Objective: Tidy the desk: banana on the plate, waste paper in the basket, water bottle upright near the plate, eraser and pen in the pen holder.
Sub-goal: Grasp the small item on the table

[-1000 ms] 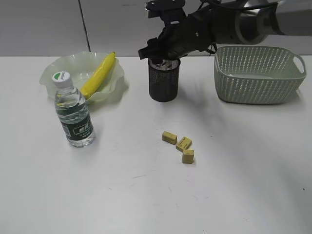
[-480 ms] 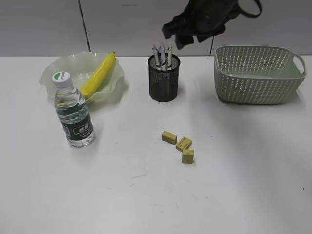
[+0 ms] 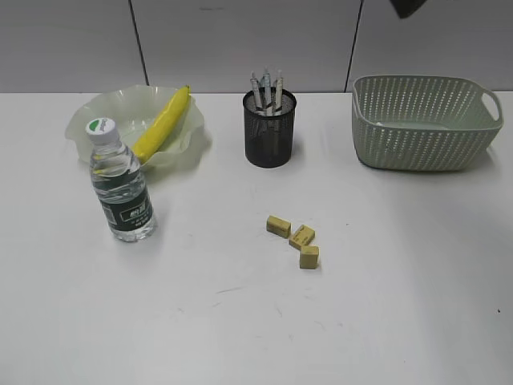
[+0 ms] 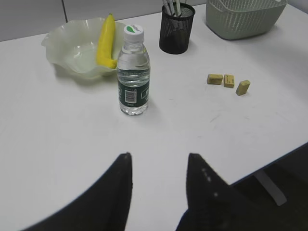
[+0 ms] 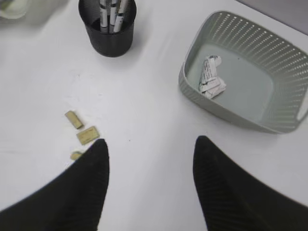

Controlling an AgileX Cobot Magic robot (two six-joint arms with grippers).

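The banana (image 3: 163,123) lies in the pale green plate (image 3: 108,108). The water bottle (image 3: 120,181) stands upright in front of the plate. Three pens (image 3: 267,90) stand in the black pen holder (image 3: 270,132). Three yellow eraser pieces (image 3: 293,238) lie on the desk (image 3: 240,321). The waste paper (image 5: 211,74) lies inside the basket (image 3: 425,124). My right gripper (image 5: 151,144) is open and empty, high above the desk; only a dark tip (image 3: 409,8) shows in the exterior view. My left gripper (image 4: 159,161) is open and empty, well in front of the bottle (image 4: 133,72).
The desk's front right edge shows in the left wrist view (image 4: 279,159), with a table leg below it. A grey panelled wall (image 3: 240,40) runs behind the desk.
My right gripper has let go of the pens in the pen holder, and the arm has lifted up and to the right, almost out of the exterior view. The pens now stand free.
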